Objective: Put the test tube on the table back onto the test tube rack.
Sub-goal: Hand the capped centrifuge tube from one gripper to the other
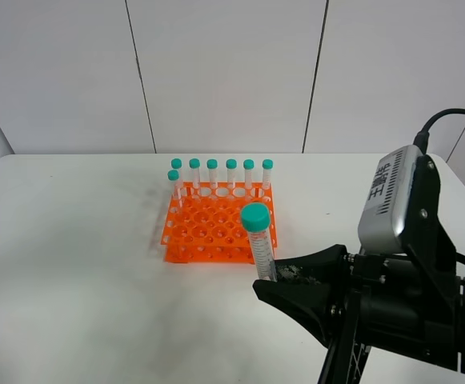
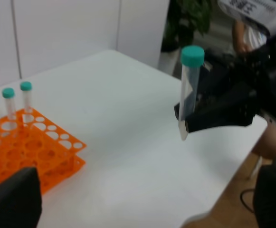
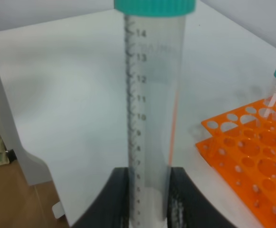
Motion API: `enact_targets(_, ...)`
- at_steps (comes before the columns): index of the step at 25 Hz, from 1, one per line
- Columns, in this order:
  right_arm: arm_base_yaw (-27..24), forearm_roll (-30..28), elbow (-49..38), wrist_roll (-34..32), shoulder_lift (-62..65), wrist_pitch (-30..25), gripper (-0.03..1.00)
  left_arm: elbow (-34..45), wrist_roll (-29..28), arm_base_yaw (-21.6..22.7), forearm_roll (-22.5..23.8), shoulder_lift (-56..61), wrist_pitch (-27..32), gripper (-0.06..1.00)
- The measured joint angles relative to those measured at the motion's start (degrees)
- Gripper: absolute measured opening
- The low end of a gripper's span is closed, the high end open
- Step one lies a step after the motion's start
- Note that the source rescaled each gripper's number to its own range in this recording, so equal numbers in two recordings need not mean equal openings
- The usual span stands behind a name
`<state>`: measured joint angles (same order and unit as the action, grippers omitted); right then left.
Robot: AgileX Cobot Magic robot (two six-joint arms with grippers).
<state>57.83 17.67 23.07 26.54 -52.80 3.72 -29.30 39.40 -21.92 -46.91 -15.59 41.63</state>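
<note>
Your right pincer pinches the test tube upright; next, carry it above a free hole of the test tube rack.

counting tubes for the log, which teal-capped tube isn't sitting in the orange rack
The test tube held upright in the right gripper, in front of the test tube rack's near right corner; the seven other tubes all stand in rack holes.

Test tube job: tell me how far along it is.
Done: the test tube is off the table, upright and cap-up, clamped in the right gripper. In hand: it is held on the near side of the test tube rack, not over a hole. Left: lowering it into a free hole; seven other tubes already stand there.
</note>
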Motion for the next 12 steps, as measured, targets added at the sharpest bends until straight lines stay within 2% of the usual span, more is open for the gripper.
enact_targets(6, 0.0, 0.0, 0.0, 0.0, 0.0, 0.0, 0.0, 0.0, 4.19, 0.0, -1.8, -7.72, -0.25, 0.94)
enact_targets(12, 0.0, 0.0, 0.0, 0.0, 0.0, 0.16, 0.0, 0.0, 15.11, 0.0, -9.12, -14.49, -1.36, 0.94)
